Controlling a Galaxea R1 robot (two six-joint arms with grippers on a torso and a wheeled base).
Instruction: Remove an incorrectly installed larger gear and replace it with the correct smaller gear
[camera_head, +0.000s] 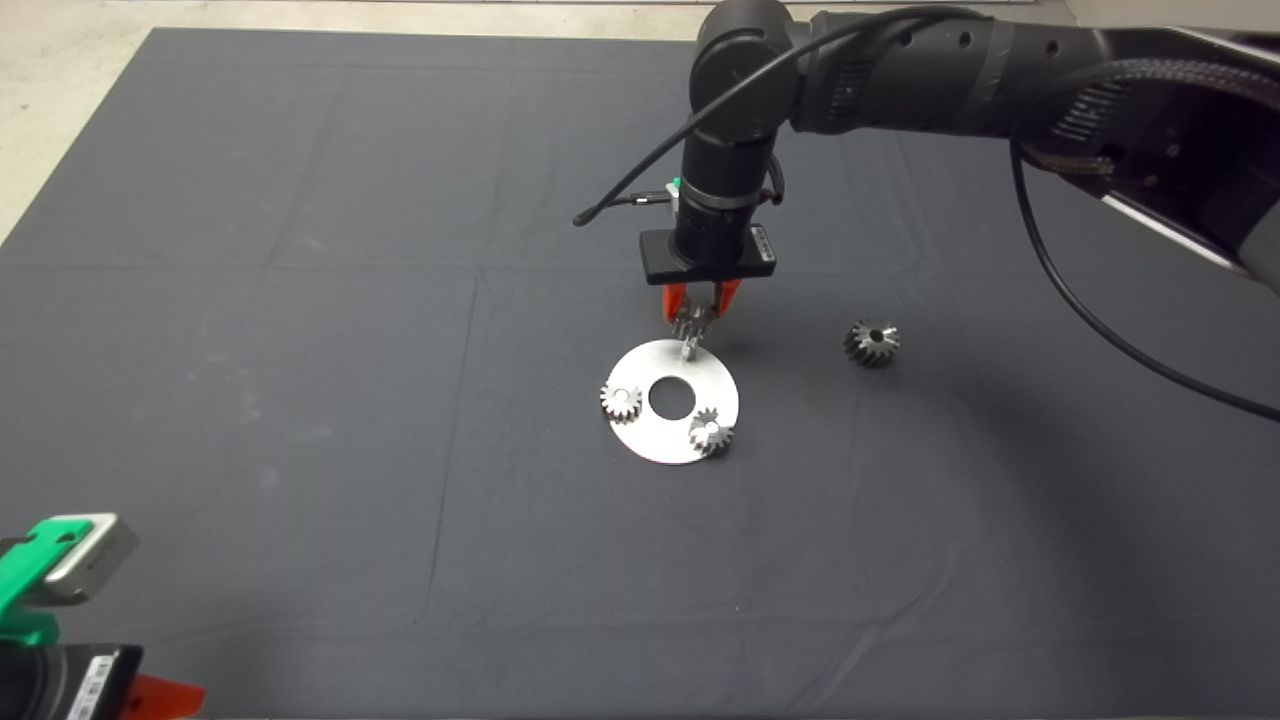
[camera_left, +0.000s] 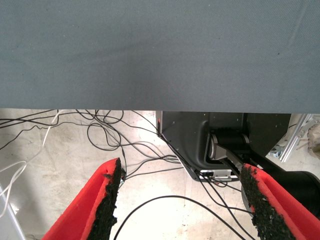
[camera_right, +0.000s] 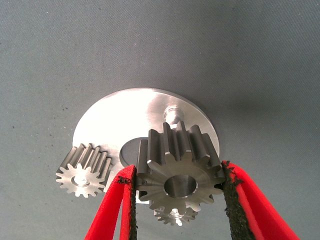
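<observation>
My right gripper (camera_head: 700, 310) is shut on a smaller gear (camera_head: 692, 323) and holds it just above the far edge of a round steel plate (camera_head: 655, 445). In the right wrist view the held gear (camera_right: 180, 170) sits between the pads (camera_right: 129, 192), close to a bare peg (camera_right: 173, 112) on the plate (camera_right: 115, 115). Two other small gears (camera_head: 621, 401) (camera_head: 711, 432) sit on the plate's pegs. The larger gear (camera_head: 871, 343), dark grey, lies on the mat to the right of the plate, apart from it.
The plate has a round centre hole (camera_head: 671, 397). My left gripper (camera_head: 150, 695) waits at the lower left edge, open (camera_left: 182, 200); its wrist view shows the mat's edge, floor cables and a black robot base (camera_left: 200, 140).
</observation>
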